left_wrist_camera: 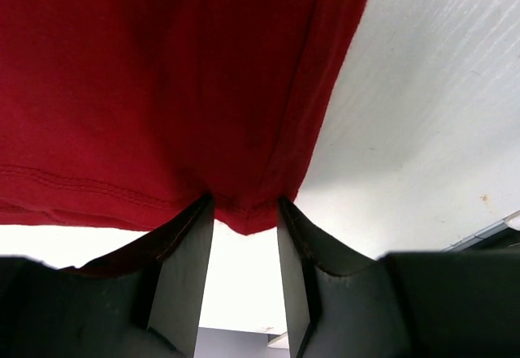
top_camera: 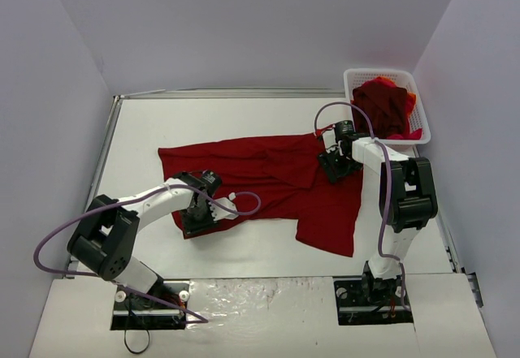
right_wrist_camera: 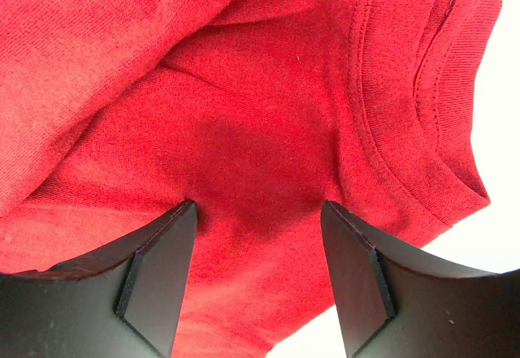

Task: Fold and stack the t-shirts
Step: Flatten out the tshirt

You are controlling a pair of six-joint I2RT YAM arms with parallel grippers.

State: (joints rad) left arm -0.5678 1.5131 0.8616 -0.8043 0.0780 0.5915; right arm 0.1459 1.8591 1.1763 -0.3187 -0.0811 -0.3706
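Left of the white basket [top_camera: 382,71], dark red t-shirt [top_camera: 268,171] spread out, left gripper [left_wrist_camera: 244,205] astride its hem corner [left_wrist_camera: 248,220], clamping unclear, right gripper [right_wrist_camera: 260,212] fingers apart near collar [right_wrist_camera: 390,131]

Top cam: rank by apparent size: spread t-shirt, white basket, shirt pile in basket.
1. spread t-shirt, by far the largest.
2. white basket.
3. shirt pile, only slightly smaller, since it nearly fills the basket.
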